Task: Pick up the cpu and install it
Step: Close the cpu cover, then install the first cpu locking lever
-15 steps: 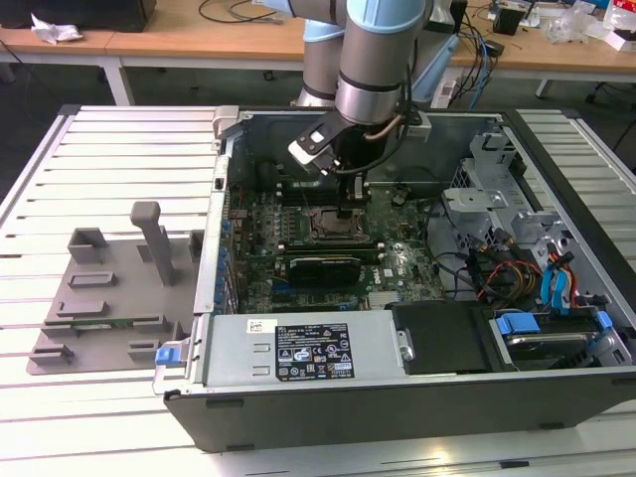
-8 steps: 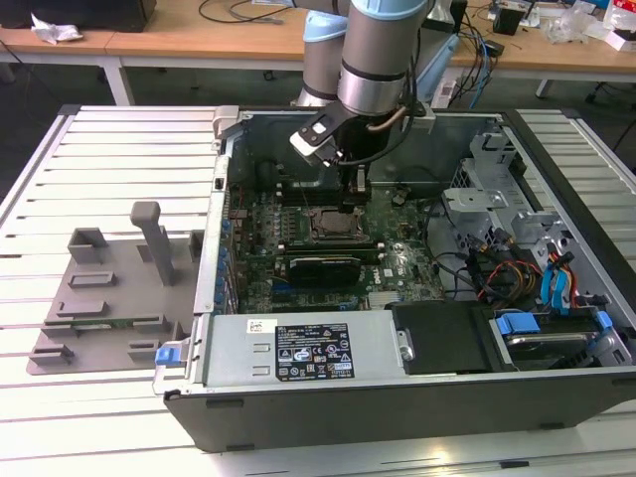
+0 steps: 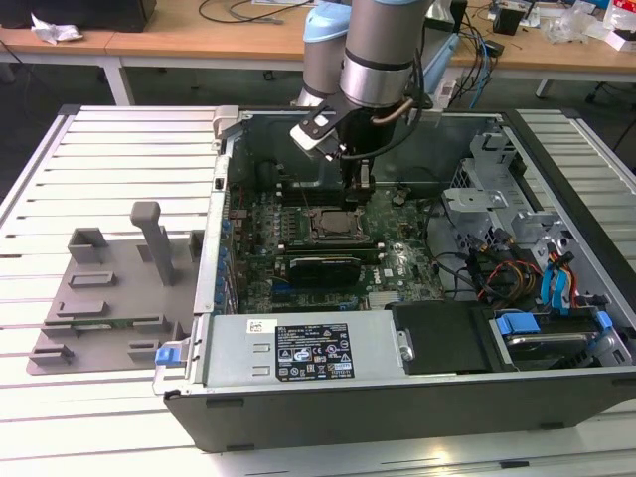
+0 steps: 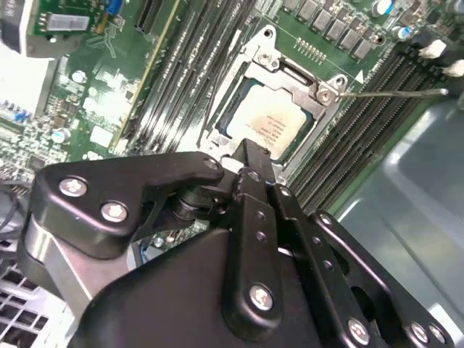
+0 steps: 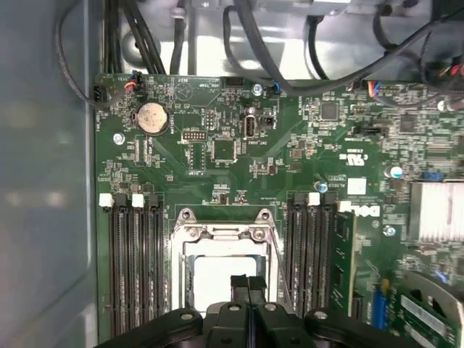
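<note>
1. The computer case [image 3: 397,417] lies open on a slatted table [image 3: 119,417]. In the exterior view a grey fixture [image 3: 109,288] sits at nine o'clock from it.
2. The motherboard [image 3: 402,248] covers the case floor, with the arm hanging over its middle.
3. The gripper [image 5: 248,284] has its two fingers pressed together with nothing between them. In the exterior view its tip hovers at about one o'clock from the socket.
4. The socket frame [image 5: 225,233] sits between two banks of memory slots [image 5: 134,261]. A thin metal lever [image 4: 391,92] runs out from one corner, and I cannot tell whether it is latched.
5. The cpu [image 4: 268,123] lies inside that frame, its pale top showing through the opening, just under the closed fingertips. I cannot tell whether they touch it.
6. This looks like seating work. Any push should go straight down, lightly, onto the metal top and never onto the frame. Sideways drag could harm the contacts beneath. The fingers should keep clear of the lever and the slots.
7. The chip lies flat with its silver face up. It is square, so it has no real long axis, and its edges run parallel to the frame and the slots.
</note>
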`<state>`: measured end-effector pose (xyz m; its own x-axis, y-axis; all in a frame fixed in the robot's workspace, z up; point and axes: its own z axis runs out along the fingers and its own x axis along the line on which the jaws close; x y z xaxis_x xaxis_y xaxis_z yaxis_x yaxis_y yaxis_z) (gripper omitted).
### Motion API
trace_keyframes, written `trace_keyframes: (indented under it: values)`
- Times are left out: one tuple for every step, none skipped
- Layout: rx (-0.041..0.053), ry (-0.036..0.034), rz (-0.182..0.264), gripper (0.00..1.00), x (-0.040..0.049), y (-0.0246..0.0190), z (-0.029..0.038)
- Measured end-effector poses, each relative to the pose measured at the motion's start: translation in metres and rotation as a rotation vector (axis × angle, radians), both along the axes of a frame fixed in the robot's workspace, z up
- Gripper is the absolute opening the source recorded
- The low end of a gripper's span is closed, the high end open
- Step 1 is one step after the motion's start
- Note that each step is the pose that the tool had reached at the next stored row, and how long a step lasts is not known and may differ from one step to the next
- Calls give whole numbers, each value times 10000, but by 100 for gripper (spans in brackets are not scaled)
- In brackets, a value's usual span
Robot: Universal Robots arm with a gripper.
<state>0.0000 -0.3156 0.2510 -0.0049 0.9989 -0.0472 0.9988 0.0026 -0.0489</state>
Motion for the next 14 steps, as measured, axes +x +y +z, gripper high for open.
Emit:
trace_keyframes:
  values:
    - [109,0,3,11,1,0,30]
    - [473,-1,0,11,-2,-4,32]
    - [518,-1,-1,11,-2,-8,34]
    - [517,-1,0,11,-2,-8,36]
    - [513,0,0,11,-2,-8,36]
    - [512,0,1,11,-2,-8,36]
    - [511,0,1,11,-2,-8,36]
    - [509,0,1,11,-2,-8,36]
    - [506,0,1,11,-2,-8,36]
    - [504,0,1,11,-2,-8,36]
    - [503,0,1,11,-2,-8,36]
    - [501,-1,1,11,-2,-8,36]
    - [499,-1,1,11,-2,-8,36]
    - [498,0,1,11,-2,-8,36]
